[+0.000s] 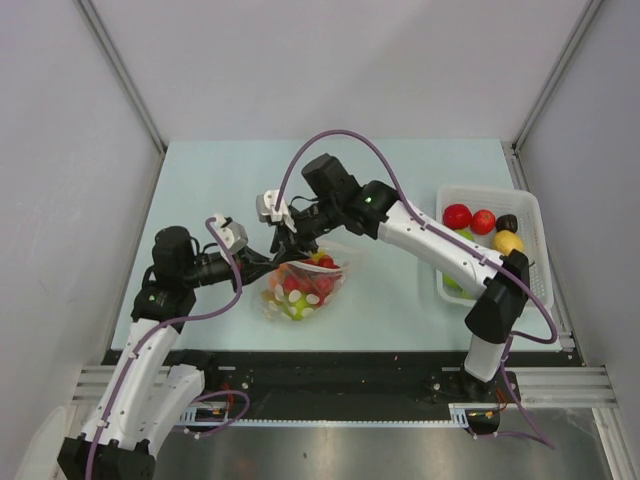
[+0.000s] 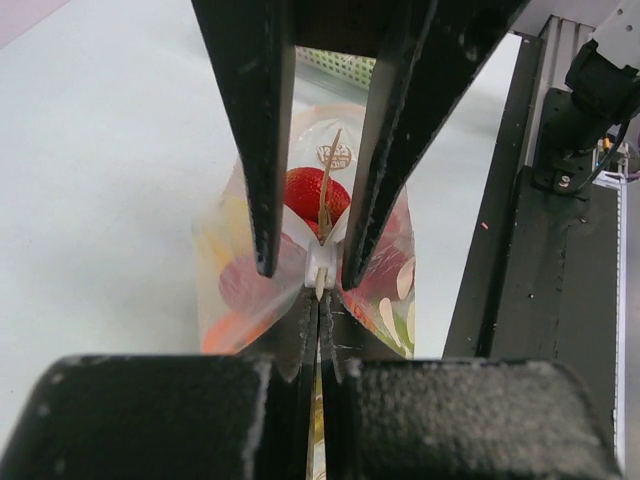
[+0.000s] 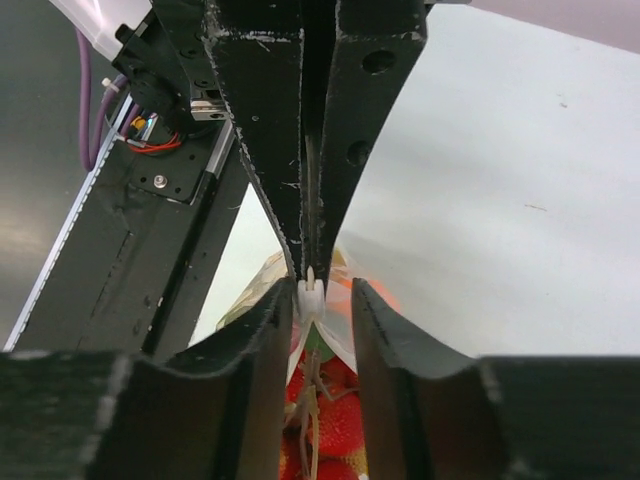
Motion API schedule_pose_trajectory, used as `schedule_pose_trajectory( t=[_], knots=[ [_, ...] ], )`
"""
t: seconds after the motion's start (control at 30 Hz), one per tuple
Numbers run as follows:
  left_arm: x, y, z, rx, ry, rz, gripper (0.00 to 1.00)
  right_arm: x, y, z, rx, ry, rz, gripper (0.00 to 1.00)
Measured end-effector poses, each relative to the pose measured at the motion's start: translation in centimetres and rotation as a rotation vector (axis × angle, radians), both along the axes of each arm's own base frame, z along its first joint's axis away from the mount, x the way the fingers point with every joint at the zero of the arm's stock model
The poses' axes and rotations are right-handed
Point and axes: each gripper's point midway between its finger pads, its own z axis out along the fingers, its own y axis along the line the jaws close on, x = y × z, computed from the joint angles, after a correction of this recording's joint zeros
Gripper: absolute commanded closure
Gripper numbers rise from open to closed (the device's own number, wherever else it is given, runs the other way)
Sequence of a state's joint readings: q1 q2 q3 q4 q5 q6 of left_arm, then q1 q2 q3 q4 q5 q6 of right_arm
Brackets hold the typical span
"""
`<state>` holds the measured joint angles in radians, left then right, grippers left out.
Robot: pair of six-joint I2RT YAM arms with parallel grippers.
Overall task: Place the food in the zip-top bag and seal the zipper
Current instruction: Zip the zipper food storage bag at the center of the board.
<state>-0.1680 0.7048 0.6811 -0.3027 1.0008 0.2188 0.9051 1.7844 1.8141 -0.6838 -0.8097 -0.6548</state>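
The left gripper point(image 2: 320, 305) was pinched fully shut on the zipper point(image 2: 321, 270) of the zip-top bag point(image 1: 308, 290). Just beside it, the right gripper point(image 3: 322, 292) stood partly open, one finger on either side of that strip. The food point(image 1: 296, 284) sat inside the bag, below both grippers.

Left gripper point(image 2: 318, 300) fingers pinched together; right gripper point(image 3: 320, 292) fingers slightly apart, tips meeting the left's, both arms reaching inward.

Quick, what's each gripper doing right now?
Left gripper: closed, pinching the zip-top bag at its zipper.
Right gripper: open, straddling the zipper, not squeezing yet.
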Motion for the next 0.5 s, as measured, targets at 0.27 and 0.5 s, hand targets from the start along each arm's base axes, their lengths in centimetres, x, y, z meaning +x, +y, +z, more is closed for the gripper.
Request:
schedule_pose_trajectory(
  t=[0.27,0.5],
  knots=[
    [0.2,0.2,0.0,0.003,0.004,0.021,1.0,-0.1,-0.1,-1.1,-0.03,0.004,0.011,0.9],
    [0.1,0.2,0.1,-0.001,0.004,0.027,1.0,0.3,-0.5,-1.2,-0.033,-0.006,0.017,1.0]
  ],
)
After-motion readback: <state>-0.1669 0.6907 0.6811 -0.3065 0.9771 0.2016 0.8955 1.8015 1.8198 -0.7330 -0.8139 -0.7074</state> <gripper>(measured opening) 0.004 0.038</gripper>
